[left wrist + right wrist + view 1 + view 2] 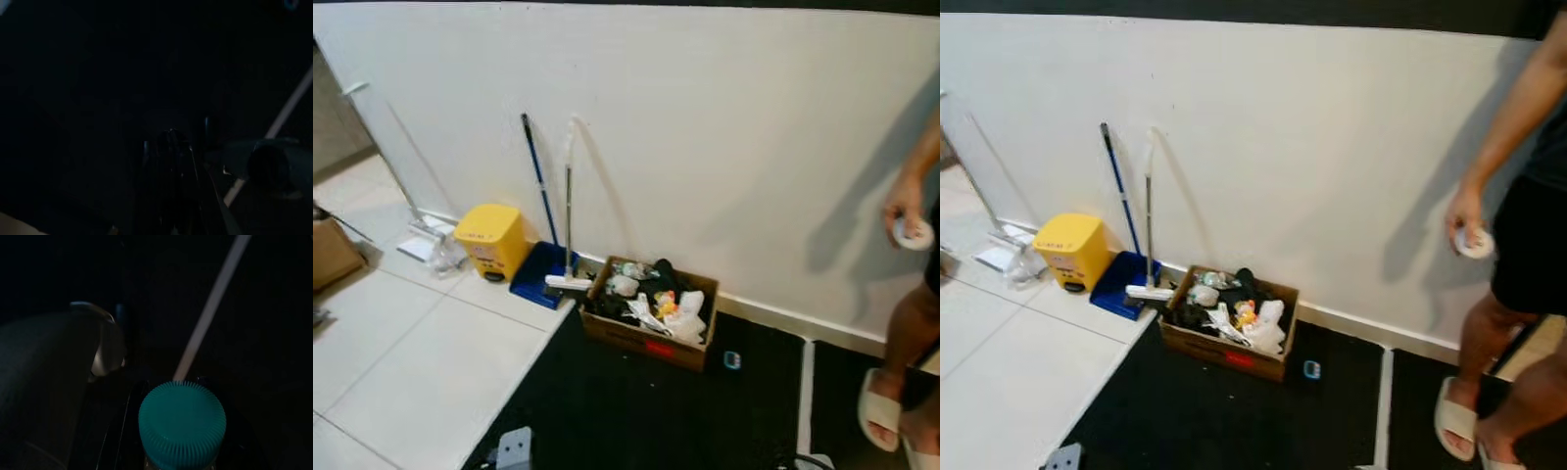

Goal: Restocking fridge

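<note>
In the right wrist view a bottle with a ribbed teal cap (182,423) stands upright between the dark fingers of my right gripper (180,391), which is shut on it. The cap points toward the camera and the bottle's body is hidden below it. The left wrist view is very dark. My left gripper (168,147) can just be made out over a black floor, with nothing seen between its fingers.
Against the white wall stand an open cardboard box of rubbish (651,311), a yellow pedal bin (490,240), a blue dustpan (538,274) and a mop (568,211). A person (1518,245) on the right holds a roll of tape (1475,241). Black mat (636,411) lies ahead, white tiles (401,362) to the left.
</note>
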Motion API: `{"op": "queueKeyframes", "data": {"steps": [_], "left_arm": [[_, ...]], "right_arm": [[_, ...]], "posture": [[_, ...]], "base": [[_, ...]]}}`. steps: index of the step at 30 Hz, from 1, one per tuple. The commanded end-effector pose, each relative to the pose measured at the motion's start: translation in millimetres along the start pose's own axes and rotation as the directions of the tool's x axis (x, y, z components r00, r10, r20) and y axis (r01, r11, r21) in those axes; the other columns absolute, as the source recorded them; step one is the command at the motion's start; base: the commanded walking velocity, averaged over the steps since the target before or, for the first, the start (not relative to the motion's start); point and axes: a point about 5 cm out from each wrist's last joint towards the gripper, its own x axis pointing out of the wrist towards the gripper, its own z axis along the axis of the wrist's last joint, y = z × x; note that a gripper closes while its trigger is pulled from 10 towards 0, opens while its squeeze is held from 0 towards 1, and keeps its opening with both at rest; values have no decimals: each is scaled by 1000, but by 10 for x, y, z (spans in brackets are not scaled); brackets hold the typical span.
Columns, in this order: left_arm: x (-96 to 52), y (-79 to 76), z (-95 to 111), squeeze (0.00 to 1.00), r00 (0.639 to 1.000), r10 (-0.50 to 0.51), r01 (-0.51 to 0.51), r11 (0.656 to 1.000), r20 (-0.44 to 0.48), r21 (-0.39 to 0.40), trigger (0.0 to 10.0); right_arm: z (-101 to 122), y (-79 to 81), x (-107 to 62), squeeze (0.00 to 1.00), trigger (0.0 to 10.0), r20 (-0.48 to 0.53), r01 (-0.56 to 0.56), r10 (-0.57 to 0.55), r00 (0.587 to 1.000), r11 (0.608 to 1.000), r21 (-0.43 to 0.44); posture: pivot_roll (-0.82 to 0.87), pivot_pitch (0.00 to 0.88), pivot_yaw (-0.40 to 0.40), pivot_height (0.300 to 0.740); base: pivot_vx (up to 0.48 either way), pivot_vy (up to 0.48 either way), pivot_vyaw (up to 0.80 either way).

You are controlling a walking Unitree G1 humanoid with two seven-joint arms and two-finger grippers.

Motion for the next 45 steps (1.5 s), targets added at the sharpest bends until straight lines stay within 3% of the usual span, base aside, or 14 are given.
{"op": "queueKeyframes", "data": {"steps": [1,7,11,14,23,33,45], "left_arm": [[-12,22,-34,0,1000,10,-10,1000,-10,-8,10000],[-12,32,-34,0,1000,30,-30,999,-6,-13,10000],[-13,42,-29,0,998,60,-60,998,2,0,10000],[-12,39,-29,0,998,64,-64,998,5,3,10000],[-12,34,-32,0,998,63,-63,998,8,-1,10000],[-16,72,-2,0,994,110,-112,990,18,87,10000],[-27,112,-8,0,989,148,-148,980,11,130,10000]], "right_arm": [[77,52,12,0,10000,35,-8,8,999,1000,-13],[145,136,20,0,10000,75,-49,52,996,998,-50],[112,175,14,0,10000,59,-156,153,986,986,52],[114,165,11,0,10000,59,-173,171,984,984,40],[93,148,5,0,10000,55,-189,186,981,981,41],[67,172,0,0,10000,46,-216,214,976,975,42],[58,97,-4,0,10000,24,-191,192,981,981,-36]], "posture": [[-91,0,47,740],[-90,0,46,740],[-90,0,45,740],[-93,0,45,740],[-93,0,45,740],[-100,0,50,740],[-130,0,57,740]], "base": [[247,0,0],[80,0,0],[0,0,0],[0,0,0],[0,0,792],[0,0,789],[0,0,788]]}}
